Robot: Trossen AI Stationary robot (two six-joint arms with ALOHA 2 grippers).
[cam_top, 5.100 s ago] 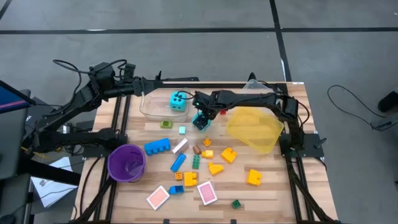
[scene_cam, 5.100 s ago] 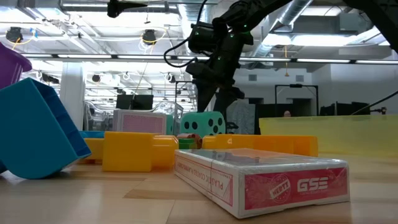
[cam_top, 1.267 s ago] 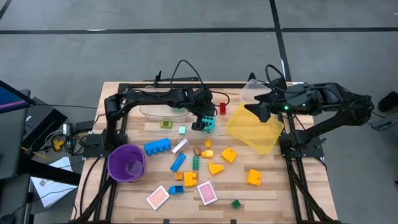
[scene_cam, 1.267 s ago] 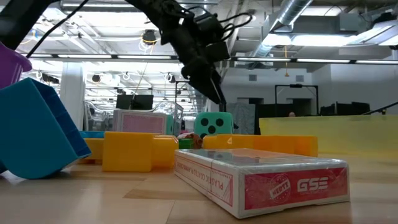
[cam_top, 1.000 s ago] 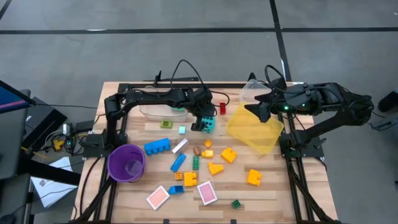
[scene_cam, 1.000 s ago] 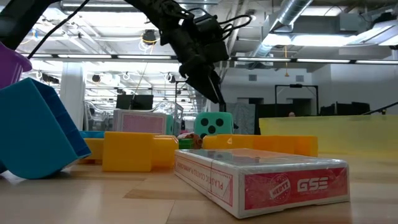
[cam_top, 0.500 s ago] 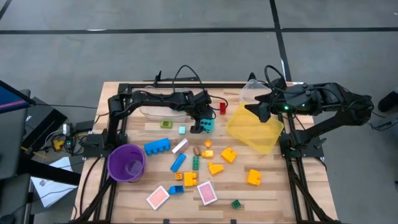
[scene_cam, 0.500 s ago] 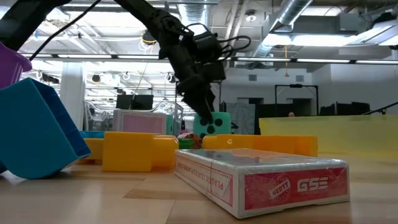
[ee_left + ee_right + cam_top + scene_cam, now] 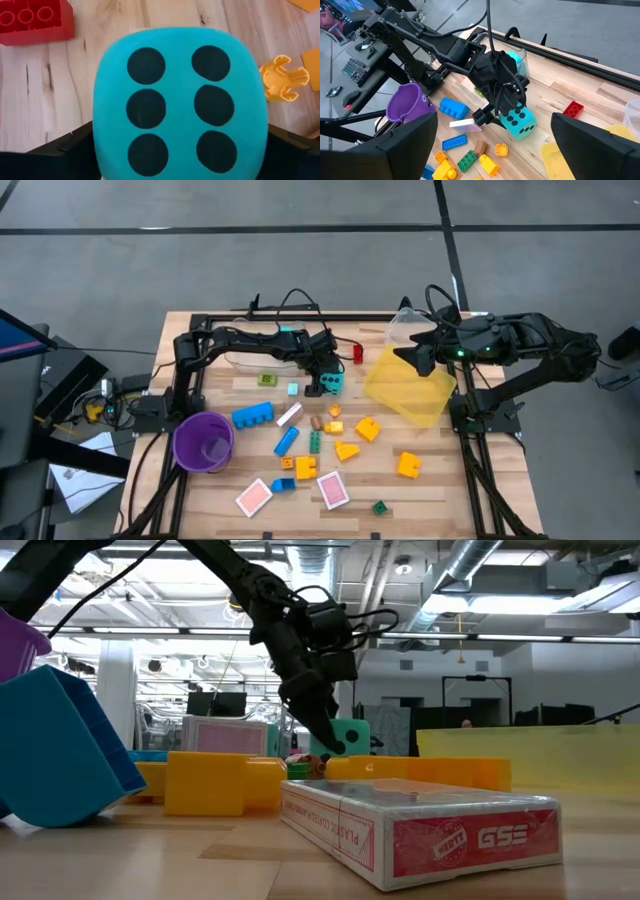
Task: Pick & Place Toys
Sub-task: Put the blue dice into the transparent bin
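Left gripper point(image 9: 327, 383) is lowered at centre frame of the high view, fingers point(image 9: 60, 150) spread wide, flanking the cyan die point(image 9: 332, 381) on the wooden surface point(image 9: 440, 490); a firm clamp cannot be confirmed. Right gripper point(image 9: 415, 360) is parked above the yellow bin point(image 9: 415, 395) at right, fingers apart, nothing held.
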